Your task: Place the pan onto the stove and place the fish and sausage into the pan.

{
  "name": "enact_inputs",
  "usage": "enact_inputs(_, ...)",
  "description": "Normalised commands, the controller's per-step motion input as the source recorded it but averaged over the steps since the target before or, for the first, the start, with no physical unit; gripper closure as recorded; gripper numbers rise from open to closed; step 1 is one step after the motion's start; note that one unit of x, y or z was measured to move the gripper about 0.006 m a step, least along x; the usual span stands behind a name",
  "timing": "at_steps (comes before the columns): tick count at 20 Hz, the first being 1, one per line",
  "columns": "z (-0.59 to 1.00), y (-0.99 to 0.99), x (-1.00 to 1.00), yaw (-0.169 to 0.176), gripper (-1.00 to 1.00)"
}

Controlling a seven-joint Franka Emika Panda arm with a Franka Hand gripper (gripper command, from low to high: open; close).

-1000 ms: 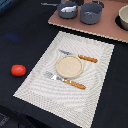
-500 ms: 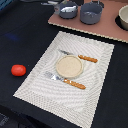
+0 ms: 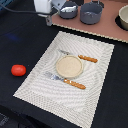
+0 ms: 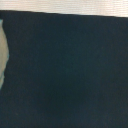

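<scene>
The small blue-grey pan (image 3: 68, 10) sits on the pinkish-brown stove (image 3: 107, 29) at the far edge, beside the taller grey pot (image 3: 91, 13). A whitish piece inside the pan looks like the fish (image 3: 67, 8). The red tomato (image 3: 18, 70) lies on the dark table at the exterior view's left. My gripper (image 3: 48, 19) hangs just left of the pan, above the dark table. Its jaws are too blurred to tell apart. The wrist view shows only dark table (image 4: 65, 75), a pale striped strip along the top and a pale shape at one edge.
A striped beige placemat (image 3: 97, 95) lies in the middle with a tan plate (image 3: 68, 66), an orange-handled fork (image 3: 70, 82) and an orange-handled knife (image 3: 86, 58). A pale bowl (image 3: 123, 17) stands on the stove at the right edge.
My gripper's white body now shows left of the pan; it was hardly visible there before. The pan, pot, tomato and cutlery have not moved.
</scene>
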Motion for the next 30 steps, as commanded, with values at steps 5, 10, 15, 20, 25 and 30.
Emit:
enact_inputs(5, 0.0, -0.99, 0.0, 0.0, -1.0)
enact_inputs(10, -0.02, -0.95, 0.0, 0.009, -1.0)
enact_inputs(15, -0.15, -0.9, 0.01, 0.042, -1.0)
enact_inputs(20, -0.23, -0.64, 0.09, 0.05, -1.0)
enact_inputs(25, -0.34, -0.39, 0.04, 0.009, -1.0)
enact_inputs(30, -0.35, -0.22, -0.06, 0.0, -1.0)
